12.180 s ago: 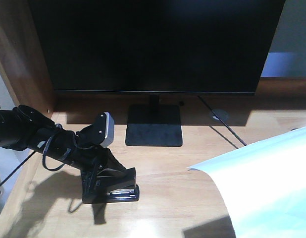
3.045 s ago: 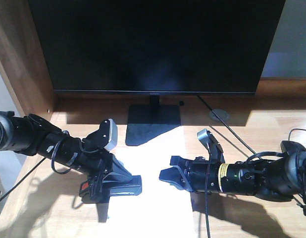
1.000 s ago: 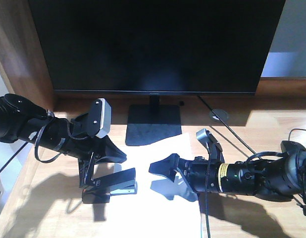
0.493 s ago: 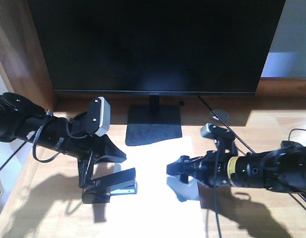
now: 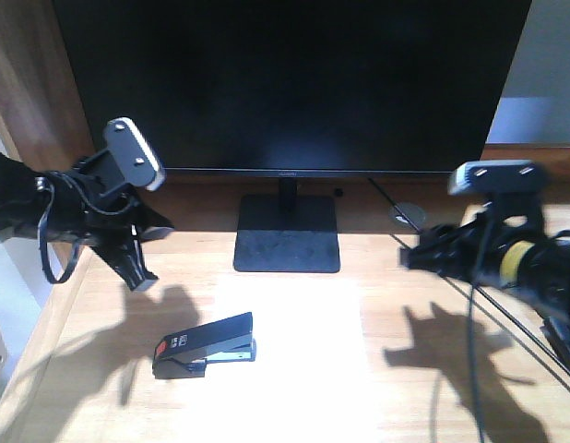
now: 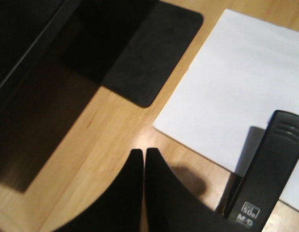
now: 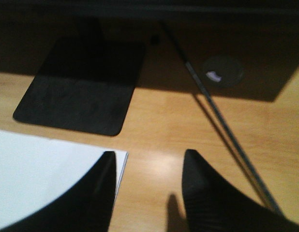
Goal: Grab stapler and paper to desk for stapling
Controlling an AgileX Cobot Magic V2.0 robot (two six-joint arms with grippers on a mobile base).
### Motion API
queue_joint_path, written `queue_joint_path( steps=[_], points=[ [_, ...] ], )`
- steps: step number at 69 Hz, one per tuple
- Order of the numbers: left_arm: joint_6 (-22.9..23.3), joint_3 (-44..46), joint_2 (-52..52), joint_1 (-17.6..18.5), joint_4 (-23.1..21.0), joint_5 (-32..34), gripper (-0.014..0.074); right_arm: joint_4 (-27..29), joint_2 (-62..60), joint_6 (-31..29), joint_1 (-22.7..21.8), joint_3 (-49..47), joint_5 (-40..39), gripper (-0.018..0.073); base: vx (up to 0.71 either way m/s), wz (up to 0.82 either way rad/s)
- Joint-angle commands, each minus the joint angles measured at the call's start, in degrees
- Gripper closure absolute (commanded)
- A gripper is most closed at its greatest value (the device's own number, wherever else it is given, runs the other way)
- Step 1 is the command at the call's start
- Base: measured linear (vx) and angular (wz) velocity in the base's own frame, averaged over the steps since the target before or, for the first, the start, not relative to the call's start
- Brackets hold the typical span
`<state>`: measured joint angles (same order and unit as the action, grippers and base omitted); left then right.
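Bare desk (image 5: 451, 388) lies open to my right of the paper (image 5: 303, 360). The monitor (image 5: 290, 83) walls off the back, its stand (image 5: 287, 235) planted just behind the sheet. A cable (image 5: 423, 235) slants past the grommet (image 5: 407, 215). A wooden side panel (image 5: 36, 92) closes my left. The stapler (image 5: 205, 345) sits on the paper's left edge.

An office workstation: a large black monitor (image 5: 290, 83) on a wood-grain desk (image 5: 433, 388) with cable grommet (image 5: 408, 215), stapler (image 5: 205, 346) and paper (image 5: 294, 369).
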<state>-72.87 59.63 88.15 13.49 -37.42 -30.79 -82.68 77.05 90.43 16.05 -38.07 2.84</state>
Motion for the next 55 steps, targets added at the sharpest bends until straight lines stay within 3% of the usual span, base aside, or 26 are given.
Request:
queue_joint_path(
  steps=[1,6,13,20,34,55],
  points=[
    [14.23,1.0,-4.04,-0.01,10.17,3.75,0.0603,-0.86,-6.04,-0.64,-0.08,-1.02,4.35,0.0461,0.0,0.0],
    [24.2,1.0,-5.39,-0.01,16.79,4.87,0.0603,-0.86,-8.81,-0.85,-0.08,-1.02,5.66,0.0577,0.0,0.0],
    [36.63,1.0,-7.28,-0.01,25.71,6.06,0.0603,-2.5,-12.53,-1.01,-0.08,-1.02,5.9,0.0572,0.0,0.0],
    [44.81,1.0,-9.16,-0.01,30.44,7.83,0.0603,-4.51,-15.65,-1.01,-0.08,-1.02,5.9,0.0571,0.0,0.0],
    [47.58,-0.98,-14.04,-0.01,30.39,12.98,0.0603,-5.22,-22.08,-1.01,-0.08,-0.94,5.25,0.0569,0.0,0.0],
    [47.82,-16.85,-26.66,-0.01,30.4,32.12,0.0603,-8.2,-31.41,-1.01,-0.08,4.9,3.81,0.0569,0.0,0.0]
  ],
)
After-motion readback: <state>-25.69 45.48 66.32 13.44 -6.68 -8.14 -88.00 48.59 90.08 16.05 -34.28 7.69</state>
